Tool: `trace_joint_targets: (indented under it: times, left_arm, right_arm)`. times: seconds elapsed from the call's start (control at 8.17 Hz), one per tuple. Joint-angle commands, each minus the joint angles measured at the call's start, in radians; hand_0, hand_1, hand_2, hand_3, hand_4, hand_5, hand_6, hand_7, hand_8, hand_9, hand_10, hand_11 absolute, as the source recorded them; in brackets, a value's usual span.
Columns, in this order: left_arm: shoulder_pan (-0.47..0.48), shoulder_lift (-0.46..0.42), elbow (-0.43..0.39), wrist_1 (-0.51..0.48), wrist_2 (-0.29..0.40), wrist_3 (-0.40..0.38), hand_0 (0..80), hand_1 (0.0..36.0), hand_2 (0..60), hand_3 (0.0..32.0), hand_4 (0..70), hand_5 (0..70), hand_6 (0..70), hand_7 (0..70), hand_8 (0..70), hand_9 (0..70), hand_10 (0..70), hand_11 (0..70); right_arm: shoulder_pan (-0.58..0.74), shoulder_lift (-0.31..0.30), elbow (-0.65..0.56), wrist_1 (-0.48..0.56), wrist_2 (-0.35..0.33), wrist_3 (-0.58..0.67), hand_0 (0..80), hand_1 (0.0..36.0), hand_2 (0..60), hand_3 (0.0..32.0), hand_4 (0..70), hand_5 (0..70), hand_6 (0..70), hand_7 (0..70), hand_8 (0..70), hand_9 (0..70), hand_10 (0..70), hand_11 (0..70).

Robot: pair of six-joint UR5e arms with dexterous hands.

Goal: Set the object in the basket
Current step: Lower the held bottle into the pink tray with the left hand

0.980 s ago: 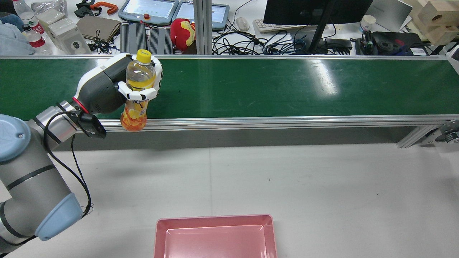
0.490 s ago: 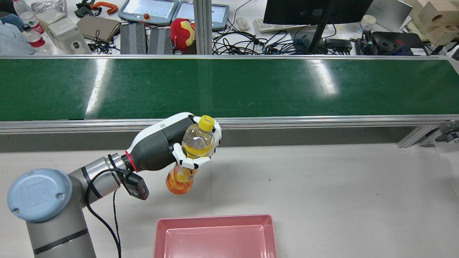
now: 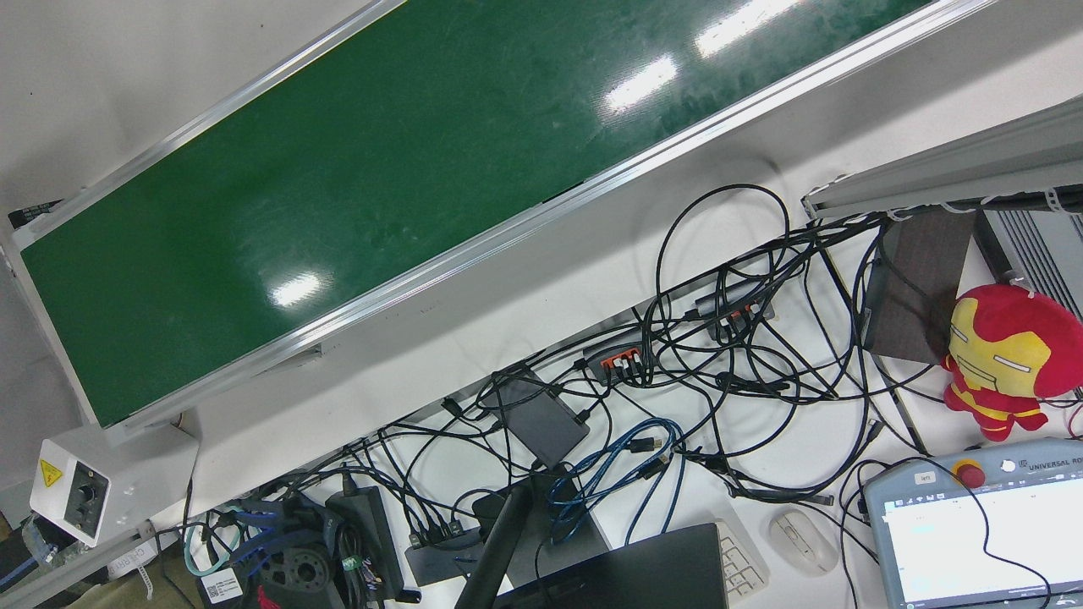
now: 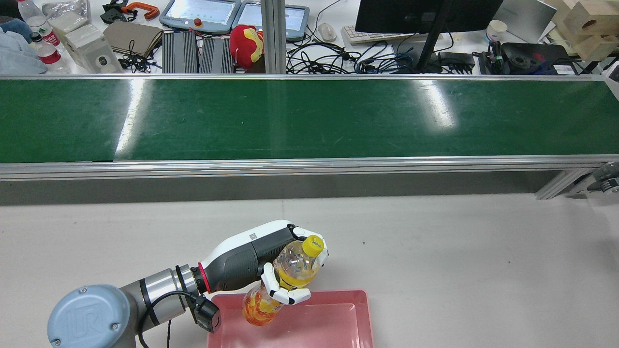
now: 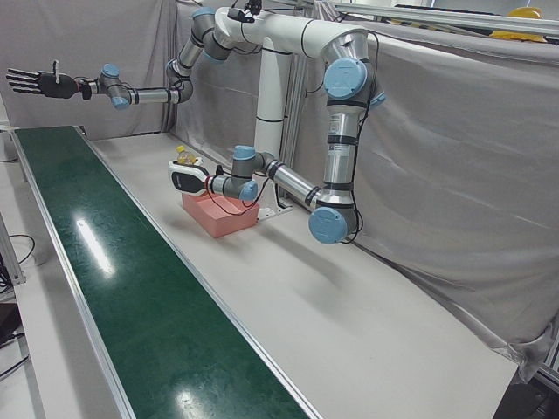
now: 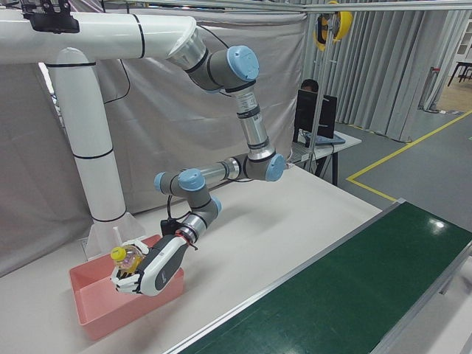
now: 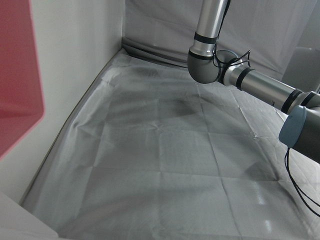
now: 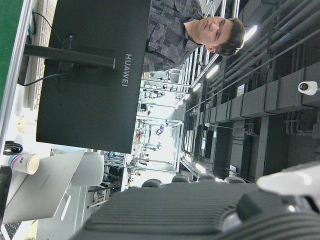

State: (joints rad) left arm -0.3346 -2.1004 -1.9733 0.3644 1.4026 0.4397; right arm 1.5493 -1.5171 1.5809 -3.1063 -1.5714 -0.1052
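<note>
- Grey tabletop (image 4: 435,270) runs along a long green conveyor belt (image 4: 309,118), with a cluttered desk of cables, a monitor and a red-and-yellow plush toy (image 4: 245,44) beyond it.
- Near the robot's side of the table sits a pink basket (image 4: 338,314), a shallow rectangular tray; the rear view cuts off its near part.
- From the rear view, the left hand (image 4: 271,261) is wrapped around a bottle (image 4: 290,275), white fingers (image 4: 285,294) curled across its middle.
- That bottle has a yellow cap (image 4: 312,245) and an orange label low down; it is tilted, cap pointing up and away from the arm, its bottom hanging over the basket's far left corner.
- Whether the bottle's base touches the basket I cannot tell; in the right-front view the left hand (image 6: 147,273) and bottle (image 6: 125,259) appear above the basket (image 6: 103,310).
- Over in the left-front view, the right hand (image 5: 35,82) is held high at the far end of the belt (image 5: 105,279), well apart from the basket (image 5: 223,216), fingers spread and holding nothing.
- Behind the arms hangs a grey curtain (image 5: 454,175).
</note>
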Motion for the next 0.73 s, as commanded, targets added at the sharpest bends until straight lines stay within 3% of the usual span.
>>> trace_joint_targets:
  times: [0.0, 0.12, 0.24, 0.37, 0.49, 0.61]
  left_arm:
    - [0.008, 0.032, -0.005, 0.022, 0.016, 0.039, 61.0, 21.6, 43.3, 0.0, 52.3, 70.0, 62.4, 63.0, 70.0, 70.0, 70.0, 70.0]
    - [-0.007, 0.057, -0.012, 0.024, 0.05, 0.039, 57.2, 16.0, 17.4, 0.0, 44.1, 70.0, 42.1, 46.8, 59.4, 70.0, 61.5, 70.0]
    - [-0.032, 0.08, -0.015, 0.028, 0.084, 0.039, 55.4, 14.3, 2.8, 0.0, 30.7, 52.1, 20.1, 29.3, 41.7, 54.7, 44.7, 63.7]
    - [-0.049, 0.097, -0.037, 0.034, 0.094, 0.039, 55.3, 14.3, 0.0, 0.0, 15.8, 39.4, 11.4, 20.8, 29.4, 40.1, 34.0, 49.7]
    - [-0.063, 0.136, -0.073, 0.034, 0.095, 0.039, 55.1, 14.3, 0.0, 0.0, 6.1, 32.9, 6.5, 14.7, 20.1, 27.5, 29.8, 44.6]
    - [-0.079, 0.154, -0.088, 0.034, 0.096, 0.039, 54.1, 13.7, 0.0, 0.0, 1.8, 26.3, 2.1, 6.5, 13.8, 17.7, 22.8, 35.0]
  right_arm:
    - [-0.002, 0.0, -0.001, 0.0, -0.001, -0.001, 0.0, 0.0, 0.0, 0.0, 0.0, 0.0, 0.0, 0.0, 0.0, 0.0, 0.0, 0.0]
    - [0.0, 0.0, -0.001, 0.0, -0.001, -0.001, 0.0, 0.0, 0.0, 0.0, 0.0, 0.0, 0.0, 0.0, 0.0, 0.0, 0.0, 0.0]
    - [0.0, 0.0, -0.001, 0.0, 0.001, 0.001, 0.0, 0.0, 0.0, 0.0, 0.0, 0.0, 0.0, 0.0, 0.0, 0.0, 0.0, 0.0]
    - [0.0, 0.0, -0.001, 0.0, 0.001, -0.001, 0.0, 0.0, 0.0, 0.0, 0.0, 0.0, 0.0, 0.0, 0.0, 0.0, 0.0, 0.0]
    - [0.0, 0.0, -0.001, 0.0, -0.001, 0.001, 0.0, 0.0, 0.0, 0.0, 0.0, 0.0, 0.0, 0.0, 0.0, 0.0, 0.0, 0.0]
    - [0.0, 0.0, -0.001, 0.0, 0.001, -0.001, 0.0, 0.0, 0.0, 0.0, 0.0, 0.0, 0.0, 0.0, 0.0, 0.0, 0.0, 0.0]
